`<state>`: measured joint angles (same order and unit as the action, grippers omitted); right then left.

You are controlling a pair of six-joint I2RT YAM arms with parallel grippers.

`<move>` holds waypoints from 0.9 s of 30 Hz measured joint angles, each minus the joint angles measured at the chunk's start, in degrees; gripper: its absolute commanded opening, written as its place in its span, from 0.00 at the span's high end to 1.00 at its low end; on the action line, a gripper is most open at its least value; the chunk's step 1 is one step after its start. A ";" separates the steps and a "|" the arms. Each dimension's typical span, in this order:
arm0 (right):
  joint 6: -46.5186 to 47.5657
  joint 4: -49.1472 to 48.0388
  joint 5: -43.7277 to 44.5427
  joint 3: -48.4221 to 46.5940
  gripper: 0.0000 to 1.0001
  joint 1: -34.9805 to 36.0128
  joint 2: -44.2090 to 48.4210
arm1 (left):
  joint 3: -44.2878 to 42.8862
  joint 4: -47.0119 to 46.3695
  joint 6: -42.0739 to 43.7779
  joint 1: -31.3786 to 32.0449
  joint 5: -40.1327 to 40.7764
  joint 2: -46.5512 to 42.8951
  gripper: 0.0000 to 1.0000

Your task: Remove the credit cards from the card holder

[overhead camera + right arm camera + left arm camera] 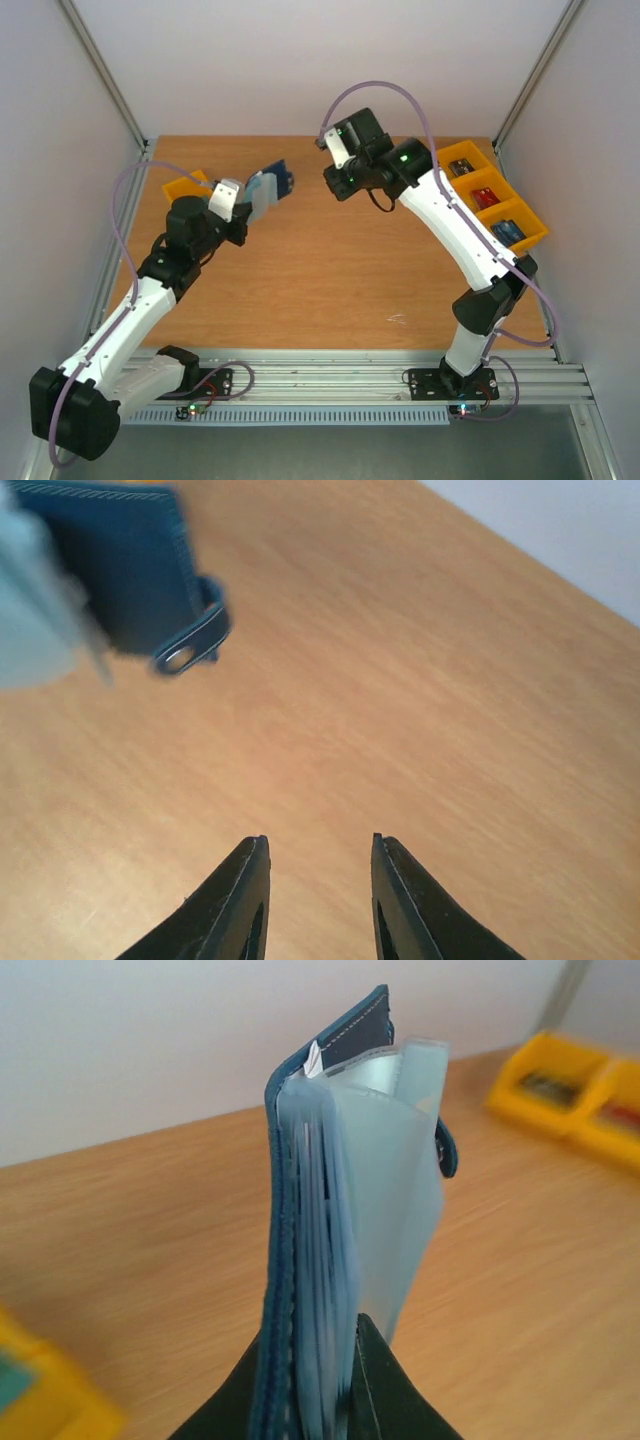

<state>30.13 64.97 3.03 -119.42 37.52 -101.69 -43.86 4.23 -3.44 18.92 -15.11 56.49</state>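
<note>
The left tool [320, 1385] is clamped narrow on the bottom edge of the card holder [350, 1210], which stands upright in the air above the desk [320, 280], its pale translucent sleeves [400, 1190] fanned open to one side. That hold looks thin. A pull on a card could drag the whole holder out of the grip, or twist it round so the sleeves fall shut. The sleeves are soft and stacked close, so a tool reaching in might pinch plastic instead of a card, or take two layers at once. Only a whitish corner [313, 1058] peeks out at the top by the spine. Whether that is one of the credit cards I cannot tell, and no other card shows clearly.

The right tool [318, 885] is moderately open and holds nothing. It hangs above bare desk with the holder's snap tab [190, 648] ahead and to its left, apart from it. If it comes in at this angle it may strike the dangling tab or the navy cover first.

The left arm rises from its near base and leans toward the far left. The right arm arches up and bends inward, its tool facing the holder — the yellow bins [495, 195] sit beyond, at the far right.
</note>
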 measured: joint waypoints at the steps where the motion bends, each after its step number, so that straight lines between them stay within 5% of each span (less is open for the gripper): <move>1: 0.22 -0.72 -0.33 1.44 0.69 0.72 0.46 | -0.15 1.53 4.00 0.04 3.87 0.24 1.00; 8: 0.00 -15.19 -19.65 12.26 0.68 10.58 3.45 | -0.15 4.81 27.28 1.36 18.36 1.60 1.00; 12: -6.29 -27.39 -29.77 15.96 0.70 9.94 3.48 | -0.20 3.80 34.25 2.01 21.18 1.64 1.00; 27: -26.58 -51.36 -39.01 20.61 0.83 6.49 2.32 | -3.06 6.01 10.71 2.08 9.86 0.85 1.00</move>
<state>3.55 13.61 -35.99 -98.80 44.01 -99.37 -46.92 10.24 7.27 20.99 -5.26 57.34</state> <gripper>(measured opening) 0.196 0.116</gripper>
